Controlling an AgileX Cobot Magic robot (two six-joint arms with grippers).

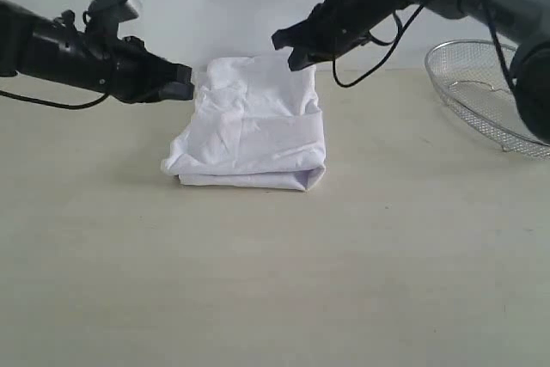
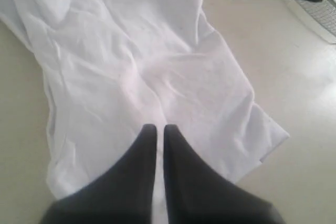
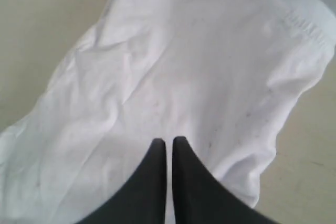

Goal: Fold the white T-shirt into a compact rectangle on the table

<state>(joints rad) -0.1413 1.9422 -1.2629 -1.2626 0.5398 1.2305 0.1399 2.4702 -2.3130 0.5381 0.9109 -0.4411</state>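
Left gripper (image 2: 156,127): the two fingers stand together with only a thin slit between them. No cloth is seen between them, so I judge it closed and empty. It is well above the table, at the far left corner of the shirt (image 1: 249,135), clear of the cloth.
Right gripper (image 3: 169,140): also closed, only a thin slit, and no cloth is caught in it. In the exterior view it hangs above the far right corner of the shirt, clear of it.
Why held so: both grippers are at the far edge and hold nothing. I judge the cloth is released and lies by its own weight.
Shirt: it lies on the table (image 1: 275,298), a little to the left of the middle, folded in layers into a rough rectangle. The near edge is thick and doubled. The top is wrinkled, and no lettering shows.
Progress: the folding looks nearly finished. Perhaps only smoothing is left.
Basket (image 1: 485,92): wire mesh, at the right side of the table, well apart from the shirt.
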